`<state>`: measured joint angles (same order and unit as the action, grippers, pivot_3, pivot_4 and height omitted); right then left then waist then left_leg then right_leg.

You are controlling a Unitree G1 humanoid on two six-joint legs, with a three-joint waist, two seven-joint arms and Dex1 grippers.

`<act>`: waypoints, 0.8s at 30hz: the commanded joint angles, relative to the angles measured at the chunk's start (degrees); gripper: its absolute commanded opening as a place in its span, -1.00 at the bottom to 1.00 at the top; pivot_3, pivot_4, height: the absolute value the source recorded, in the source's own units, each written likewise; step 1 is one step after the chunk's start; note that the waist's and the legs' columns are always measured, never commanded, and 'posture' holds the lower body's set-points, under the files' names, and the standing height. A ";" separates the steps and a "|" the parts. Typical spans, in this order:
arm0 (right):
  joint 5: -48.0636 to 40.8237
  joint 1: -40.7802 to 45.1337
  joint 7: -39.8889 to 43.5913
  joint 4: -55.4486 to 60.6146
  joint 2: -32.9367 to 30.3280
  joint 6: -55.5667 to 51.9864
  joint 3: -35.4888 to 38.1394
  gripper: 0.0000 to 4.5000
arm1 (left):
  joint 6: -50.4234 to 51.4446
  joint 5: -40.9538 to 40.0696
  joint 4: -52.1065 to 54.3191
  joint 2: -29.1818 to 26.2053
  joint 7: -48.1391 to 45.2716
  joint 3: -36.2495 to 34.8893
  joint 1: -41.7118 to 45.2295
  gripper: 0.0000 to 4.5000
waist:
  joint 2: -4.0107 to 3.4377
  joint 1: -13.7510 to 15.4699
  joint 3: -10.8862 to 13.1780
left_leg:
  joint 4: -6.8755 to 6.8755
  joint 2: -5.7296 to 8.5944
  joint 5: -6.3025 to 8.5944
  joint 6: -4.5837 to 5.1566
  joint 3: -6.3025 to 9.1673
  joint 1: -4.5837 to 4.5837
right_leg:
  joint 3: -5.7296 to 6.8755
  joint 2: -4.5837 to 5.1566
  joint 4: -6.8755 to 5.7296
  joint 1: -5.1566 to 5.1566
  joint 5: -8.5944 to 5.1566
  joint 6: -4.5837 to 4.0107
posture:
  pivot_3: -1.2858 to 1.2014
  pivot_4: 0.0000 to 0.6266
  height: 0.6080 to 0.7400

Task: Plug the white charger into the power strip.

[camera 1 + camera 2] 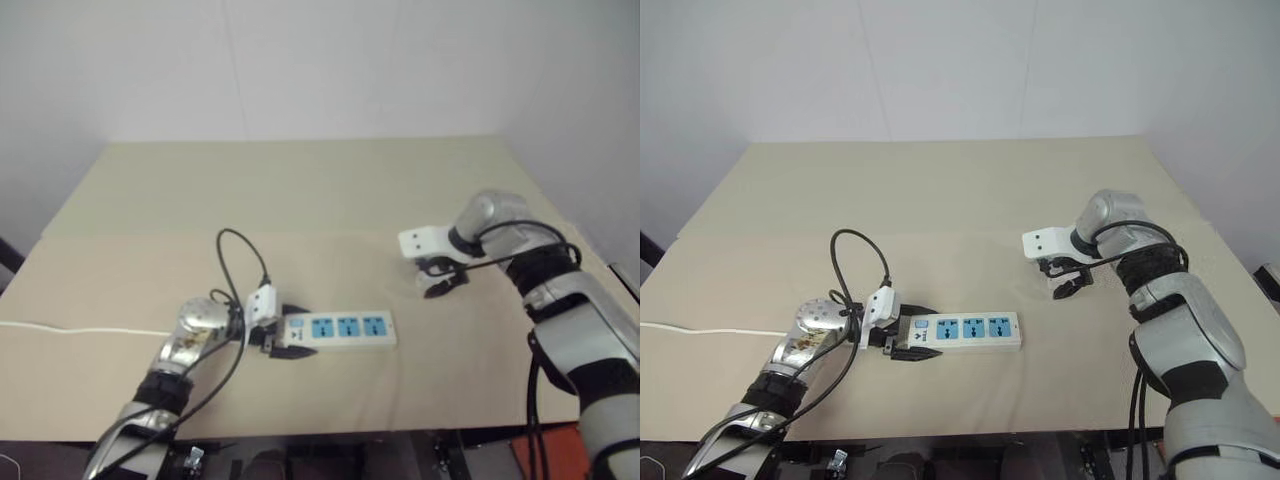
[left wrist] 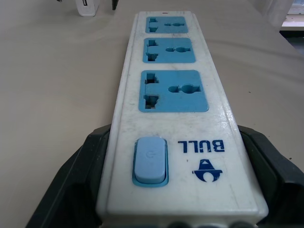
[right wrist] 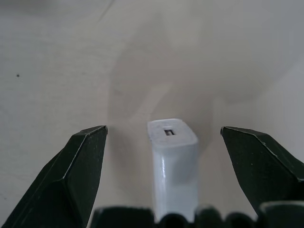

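Standing upright on the tan table [image 1: 300, 190], the white charger [image 3: 173, 161] sits between the right gripper [image 3: 164, 137]'s wide-spread fingers [image 3: 80, 166], touching neither. It is a small rounded white block with a slot in its top face, seen in the right wrist view. Left gripper [image 2: 175, 156] clamps the switch end of the power strip [image 2: 173, 95]; head views show its white cord [image 1: 80, 329].

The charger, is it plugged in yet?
No. The white charger stands between the open right pincer's fingers, untouched, and all three blue sockets on the power strip are empty.
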<state>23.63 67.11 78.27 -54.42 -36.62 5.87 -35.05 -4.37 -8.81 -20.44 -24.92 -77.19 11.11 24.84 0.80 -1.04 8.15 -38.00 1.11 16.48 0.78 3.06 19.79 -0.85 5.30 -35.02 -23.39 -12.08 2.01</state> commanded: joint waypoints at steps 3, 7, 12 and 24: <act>3.06 2.58 -2.52 -4.12 1.88 2.40 0.20 0.92 | 1.44 0.24 1.73 -1.38 -0.13 1.63 -1.36 0.47 | -0.01 -0.24 -0.01 | 0.00 0.00 0.00 0.00 -0.01 0.00 | -0.02 0.00 -0.01 -0.01 0.00 0.00 | 0.03 -0.52 1.00; 5.11 3.29 -5.35 -7.89 4.15 2.96 0.09 0.43 | 1.73 0.06 2.23 -1.84 -0.02 1.70 -1.65 0.47 | -0.02 -0.75 -0.02 | 0.00 -0.01 -0.01 -0.01 -0.01 -0.08 | -0.04 -0.01 -0.03 0.04 0.01 -0.02 | 0.03 -0.52 1.00; 6.73 3.87 -6.83 -9.97 5.94 3.61 0.11 -0.31 | 2.16 -0.11 2.87 -2.33 0.31 1.76 -2.03 0.47 | -0.02 -1.49 -0.03 | 0.00 0.00 0.00 -0.01 -0.02 -0.50 | -0.12 -0.01 0.00 0.38 0.01 -0.02 | 0.03 -0.52 1.00; -12.88 1.78 -1.55 7.91 5.39 -7.64 19.20 -0.47 | 2.60 -0.02 2.12 -3.16 0.13 1.83 -1.36 0.47 | -0.06 -1.44 -0.01 | 0.12 -0.03 -0.01 -0.02 0.04 -0.29 | -0.15 -0.02 -0.15 0.09 0.03 -0.06 | 0.03 -0.52 1.00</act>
<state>19.13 67.69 74.55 -54.09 -31.06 4.29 -22.86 -2.36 -9.64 -17.89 -27.37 -76.47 11.33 23.67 0.74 -2.47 8.14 -37.88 1.08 16.46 0.76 3.14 19.61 -1.00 5.30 -35.17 -23.40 -12.04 1.95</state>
